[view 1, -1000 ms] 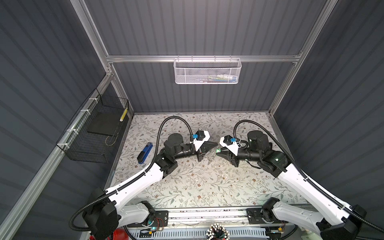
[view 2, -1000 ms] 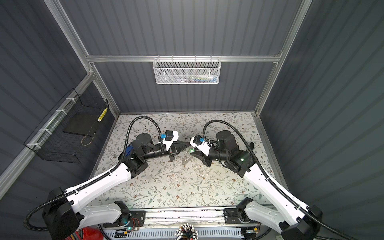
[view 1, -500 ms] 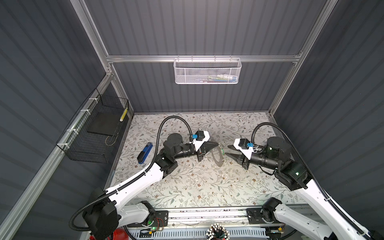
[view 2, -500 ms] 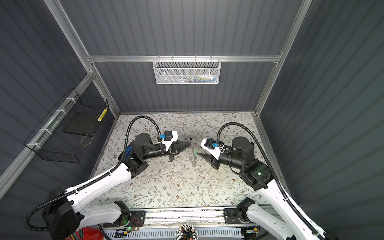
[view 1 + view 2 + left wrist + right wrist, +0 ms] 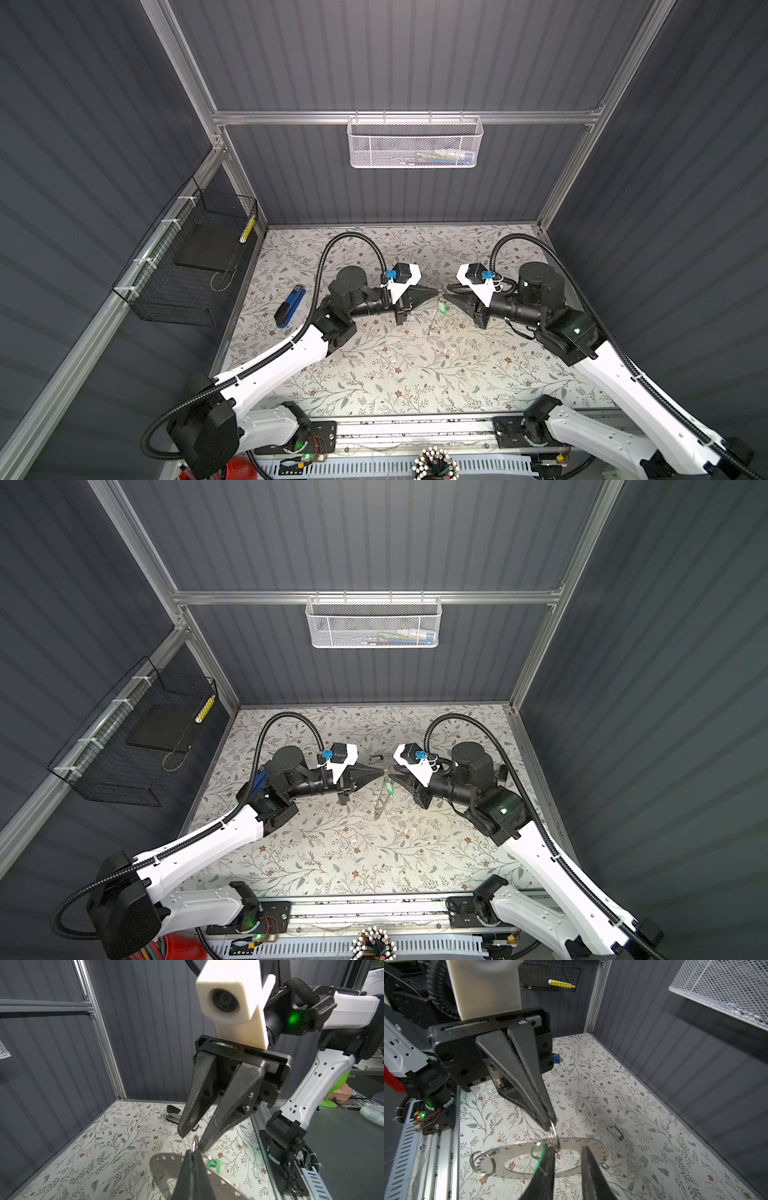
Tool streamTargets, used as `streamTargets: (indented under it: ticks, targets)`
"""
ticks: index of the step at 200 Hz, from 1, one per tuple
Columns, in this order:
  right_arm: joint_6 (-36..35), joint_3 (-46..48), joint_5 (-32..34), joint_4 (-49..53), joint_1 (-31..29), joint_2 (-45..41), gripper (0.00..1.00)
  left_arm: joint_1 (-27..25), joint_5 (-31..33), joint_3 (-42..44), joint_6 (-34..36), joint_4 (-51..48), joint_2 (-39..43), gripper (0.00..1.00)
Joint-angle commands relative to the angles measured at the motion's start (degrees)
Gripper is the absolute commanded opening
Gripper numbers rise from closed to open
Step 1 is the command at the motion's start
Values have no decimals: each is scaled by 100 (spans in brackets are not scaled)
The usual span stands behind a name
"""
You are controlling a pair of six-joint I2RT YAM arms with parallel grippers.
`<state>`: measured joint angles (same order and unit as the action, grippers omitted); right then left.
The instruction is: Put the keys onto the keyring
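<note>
The keyring [image 5: 517, 1152] is a big flat grey metal ring with a wide open middle and tiny holes all round the rim. It's up off the tabletop [image 5: 612, 1095], dangling from a small wire loop [image 5: 553, 1133] on its rim, and that loop is pinched tight in the left pincer [image 5: 550, 1123]. In a top view the keyring [image 5: 380, 802] hangs pretty much edge-on. A few more little loops sit along the rim. The green-tagged key [image 5: 441, 308] hangs right against the ring and looks hooked to one of them. The black-headed key [image 5: 616, 1133] lies flat on the tabletop, well apart from the ring.
</note>
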<state>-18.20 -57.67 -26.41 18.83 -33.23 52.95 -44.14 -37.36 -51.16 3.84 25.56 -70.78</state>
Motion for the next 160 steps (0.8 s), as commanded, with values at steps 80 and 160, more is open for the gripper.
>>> streamTargets:
  ticks: [80, 160]
  targets:
    - [50, -280, -645, 7, 20, 242, 7, 11, -256, -266, 65, 39, -43, 0]
    - [-505, -1126, -293, 2021, 45, 543, 0, 2, 367, -1561, 2614, -3685, -68, 27]
